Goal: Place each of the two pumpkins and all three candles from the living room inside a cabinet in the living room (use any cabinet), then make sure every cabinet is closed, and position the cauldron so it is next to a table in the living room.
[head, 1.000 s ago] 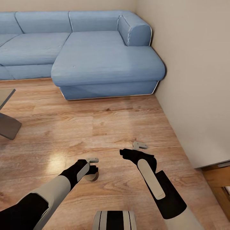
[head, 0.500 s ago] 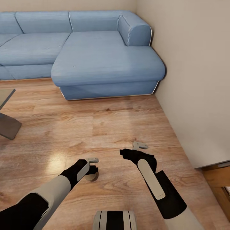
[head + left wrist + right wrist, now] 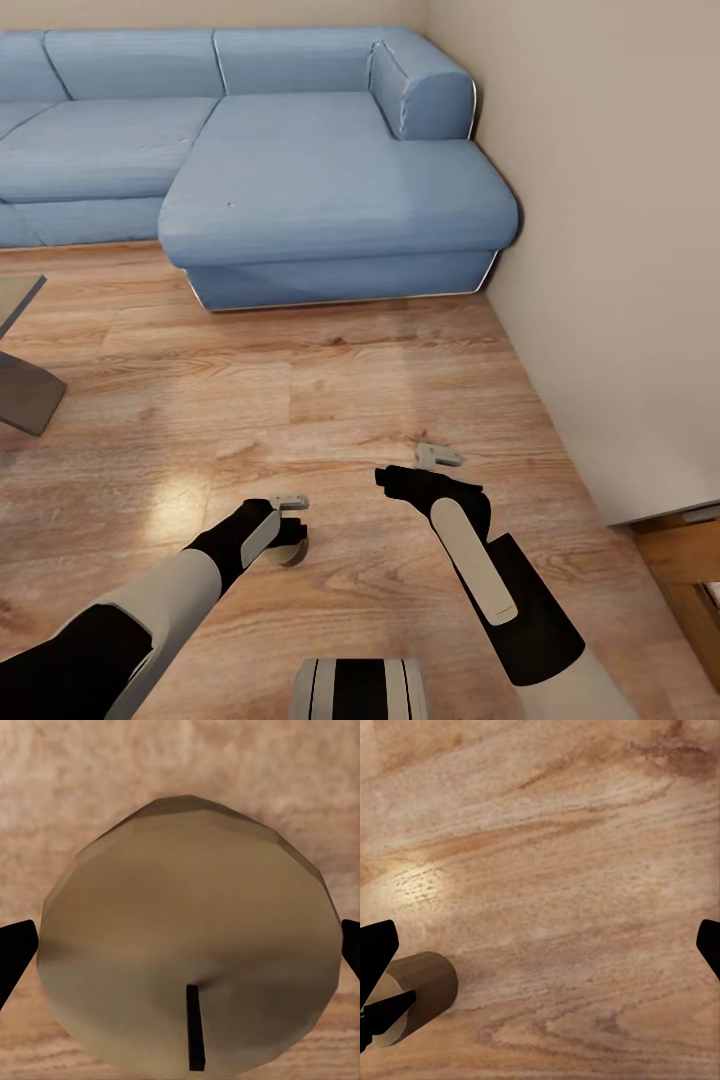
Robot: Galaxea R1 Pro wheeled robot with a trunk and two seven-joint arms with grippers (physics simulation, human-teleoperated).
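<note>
A tan, cylinder-shaped candle [image 3: 291, 548] with a dark wick hangs low over the wood floor, and my left gripper [image 3: 289, 532] is shut on it. In the left wrist view the candle's top [image 3: 187, 960] takes up most of the picture, with a black fingertip [image 3: 15, 952] at each side. My right gripper [image 3: 386, 478] hovers open over bare floor a little to the right of the candle. Its wrist view catches the candle [image 3: 424, 994] at one corner, and its own fingertips [image 3: 375, 945] stand wide apart. The pumpkins and the cauldron are out of view.
A blue corner sofa [image 3: 330, 190] fills the back of the room. A beige wall [image 3: 620, 250] runs along the right, with a wooden edge [image 3: 685, 560] at its foot. A grey table leg [image 3: 25, 395] stands at the far left. Wood floor [image 3: 350, 380] lies between.
The whole head view has shifted slightly, so the camera moved a little. Both arms and the candle keep the same pose.
</note>
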